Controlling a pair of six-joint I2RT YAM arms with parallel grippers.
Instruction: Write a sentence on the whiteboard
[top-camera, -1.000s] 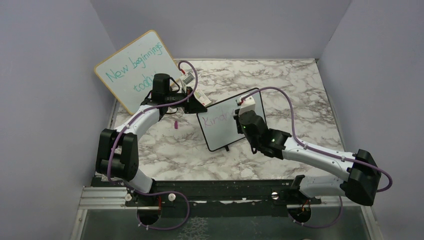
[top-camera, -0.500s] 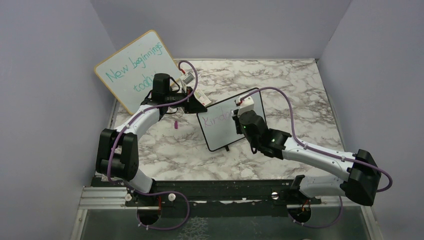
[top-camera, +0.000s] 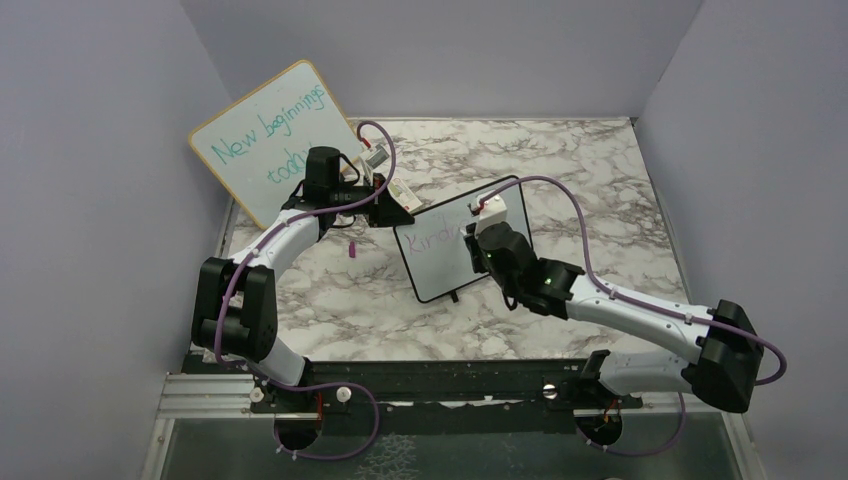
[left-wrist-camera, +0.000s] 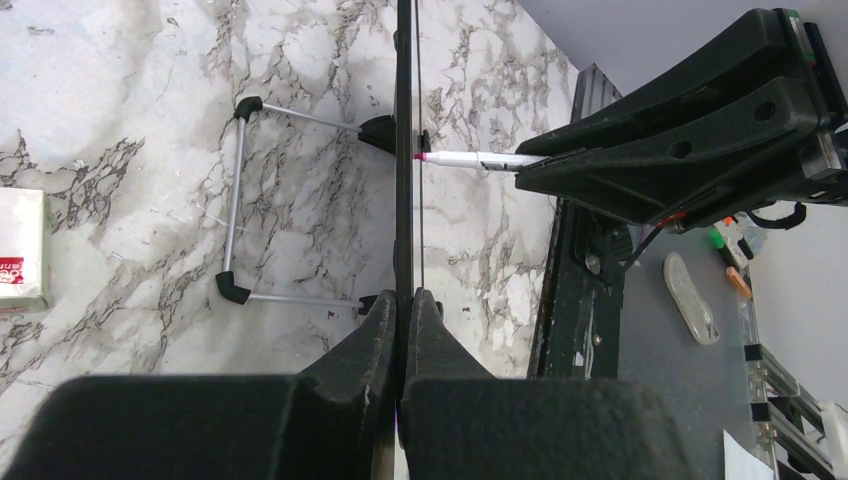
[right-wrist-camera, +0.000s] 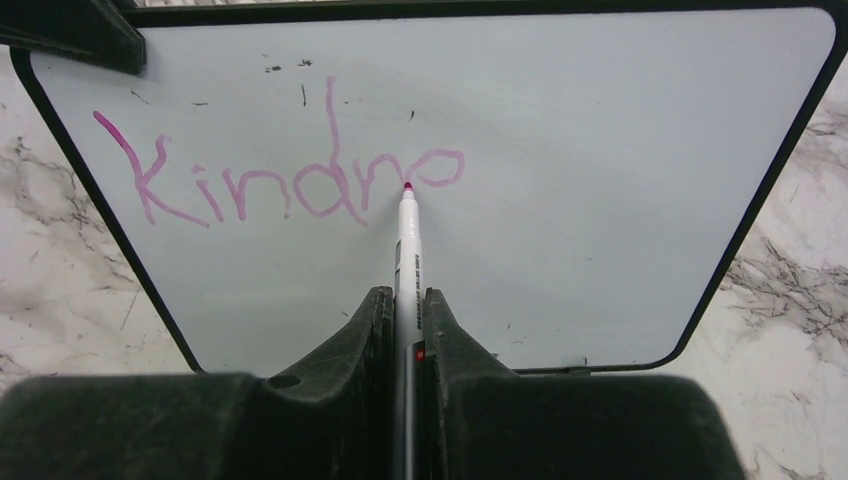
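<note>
Your right fingers (right-wrist-camera: 375, 325) are clenching the pink marker (right-wrist-camera: 408, 240) and have been creeping slightly left and down over the last second. The sentence (right-wrist-camera: 290, 185) is growing from what looks like "Kind" (the overhead view is too small to be sure) to "Kindn" plus a loop, so you are still working through the first word. The whiteboard (right-wrist-camera: 620, 200) is leaning on its stand on the marble bench (top-camera: 600, 180), directly ahead of those fingers with the marker tip touching its face, while your left fingers (left-wrist-camera: 375, 335) are pinching its edge, steadying it.
</note>
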